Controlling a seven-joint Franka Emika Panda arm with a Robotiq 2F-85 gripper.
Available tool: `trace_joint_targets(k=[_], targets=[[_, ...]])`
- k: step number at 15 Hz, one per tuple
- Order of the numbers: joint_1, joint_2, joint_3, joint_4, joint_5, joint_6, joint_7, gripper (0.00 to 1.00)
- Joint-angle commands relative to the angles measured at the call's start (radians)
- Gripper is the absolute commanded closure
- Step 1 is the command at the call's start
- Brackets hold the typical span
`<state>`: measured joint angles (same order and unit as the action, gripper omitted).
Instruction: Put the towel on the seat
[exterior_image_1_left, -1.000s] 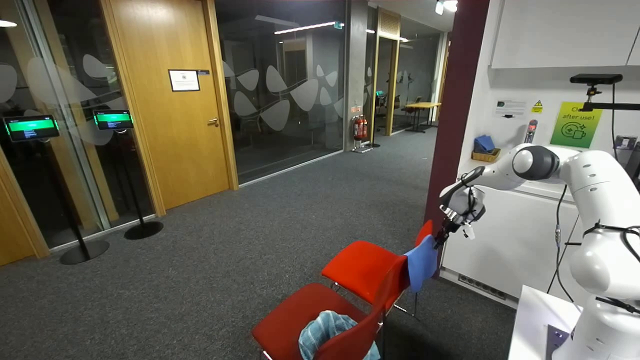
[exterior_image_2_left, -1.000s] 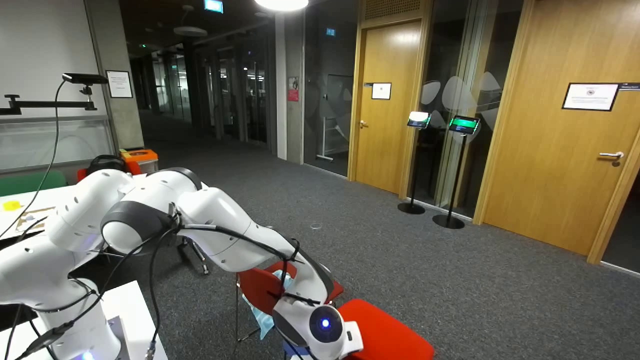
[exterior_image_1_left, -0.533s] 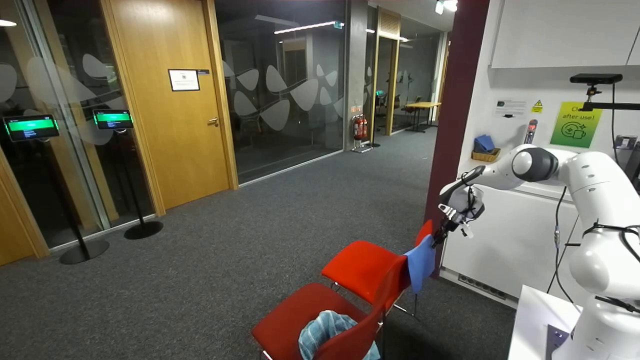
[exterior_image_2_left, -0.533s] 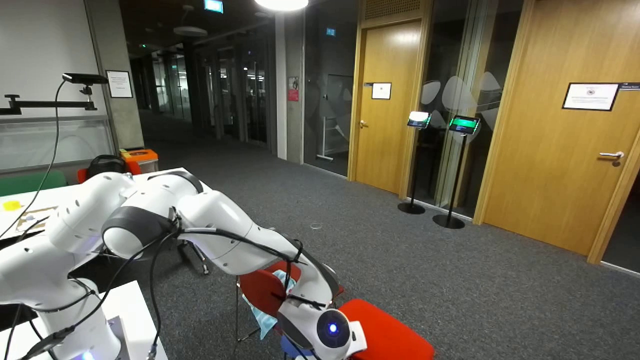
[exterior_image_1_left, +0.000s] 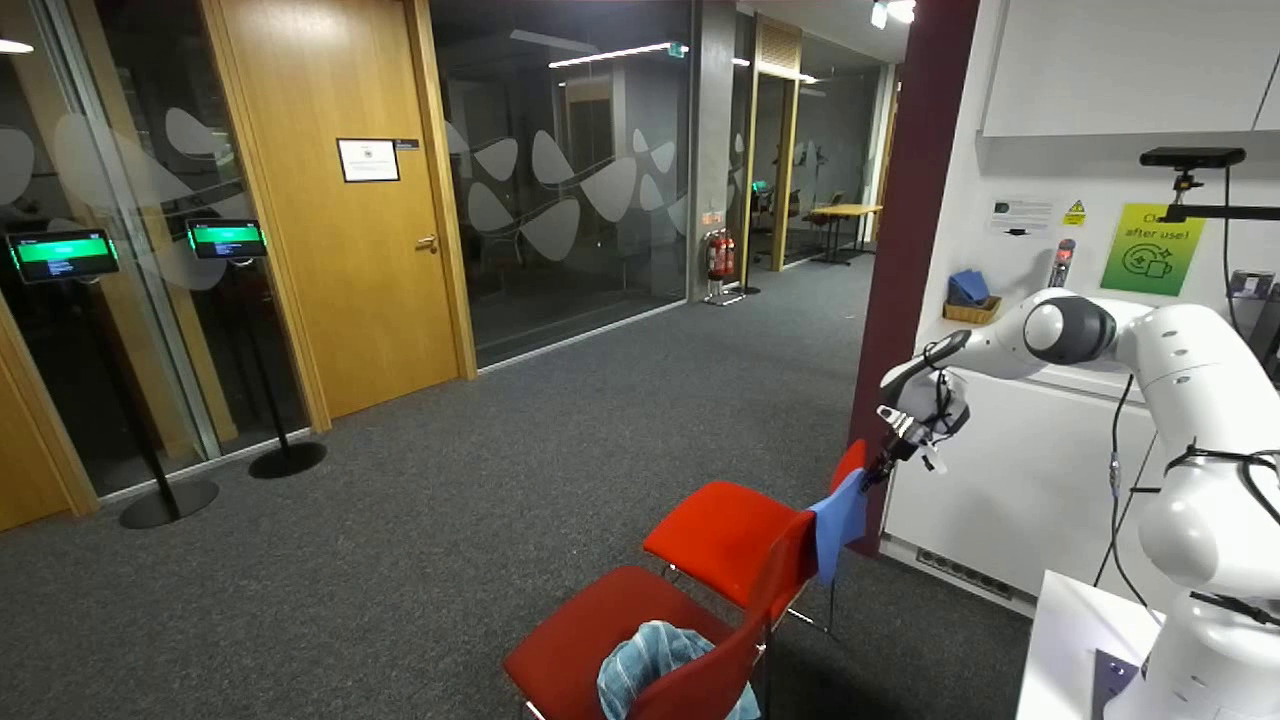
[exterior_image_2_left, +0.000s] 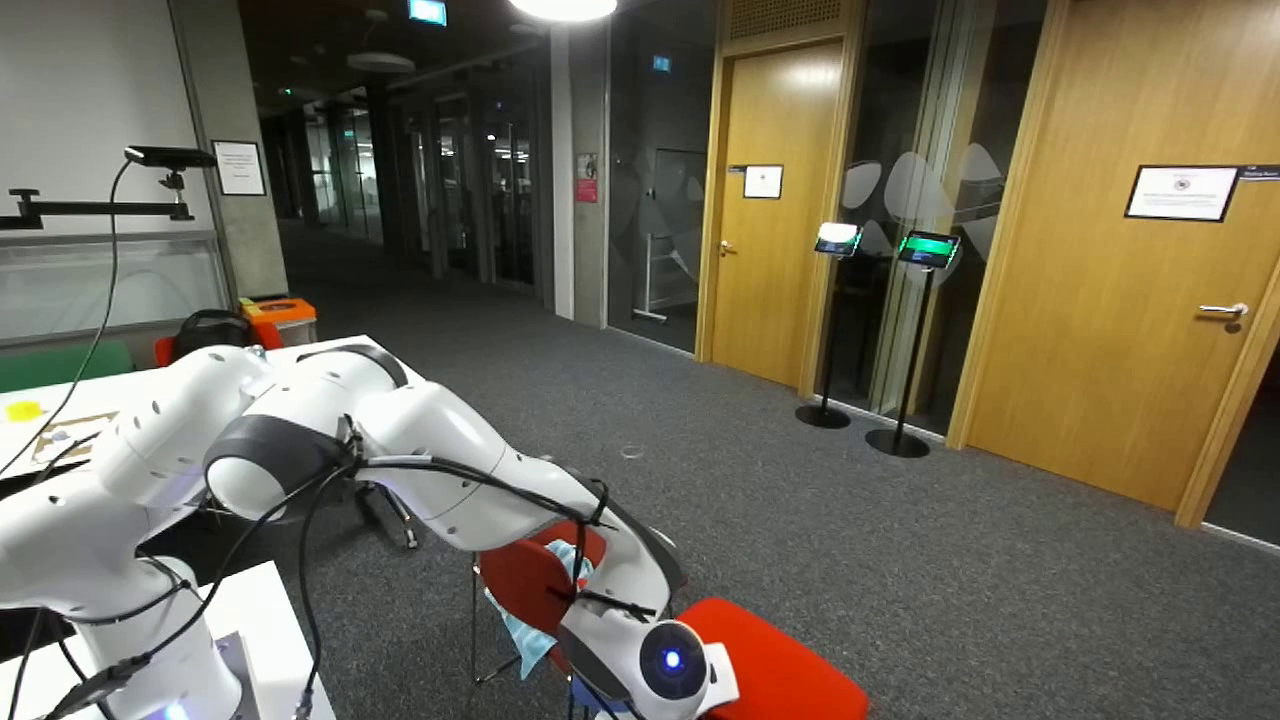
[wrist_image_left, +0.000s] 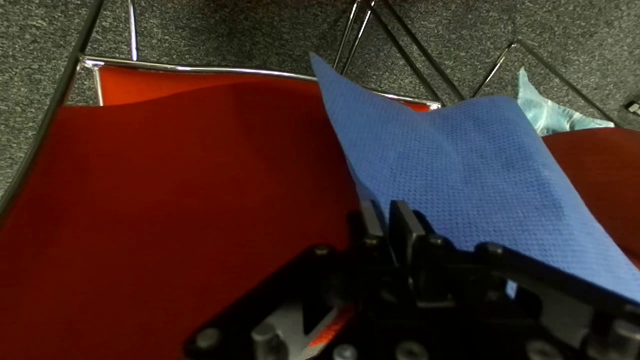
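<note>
A blue towel (exterior_image_1_left: 838, 525) hangs over the backrest of the bright red chair, whose seat (exterior_image_1_left: 722, 538) faces away from the arm. Only a sliver of this towel (exterior_image_2_left: 600, 696) shows below the wrist in an exterior view. My gripper (wrist_image_left: 384, 212) reaches down at the towel's edge in the wrist view, its fingers a narrow gap apart. The edge of the towel (wrist_image_left: 475, 165) runs between them, and a little space still shows beside the right finger (wrist_image_left: 407, 222). The dark red backrest (wrist_image_left: 200, 175) lies to the left of the fingers.
A darker red chair (exterior_image_1_left: 580, 630) stands close beside, with a teal striped cloth (exterior_image_1_left: 650, 660) on it. A dark red pillar (exterior_image_1_left: 905, 250) and white cabinets (exterior_image_1_left: 1000, 470) are behind the gripper. The arm's white base table (exterior_image_1_left: 1090, 630) is nearby.
The hand has shifted slightly, toward the right and down in an exterior view. The fingers look closer together, and the towel's free side has drawn in and looks narrower.
</note>
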<state>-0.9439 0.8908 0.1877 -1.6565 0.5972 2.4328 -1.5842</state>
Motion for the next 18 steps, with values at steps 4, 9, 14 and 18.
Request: trace_joint_targets(k=[4, 9, 14, 18], targets=[[-0.046, -0.155, 0.010, -0.132, 0.095, -0.017, -0.016, 1.00], [-0.042, -0.302, -0.007, -0.252, 0.193, -0.019, -0.047, 1.00], [-0.004, -0.448, -0.044, -0.338, 0.280, -0.113, -0.010, 1.00], [0.062, -0.518, -0.120, -0.320, 0.322, -0.343, 0.056, 1.00]])
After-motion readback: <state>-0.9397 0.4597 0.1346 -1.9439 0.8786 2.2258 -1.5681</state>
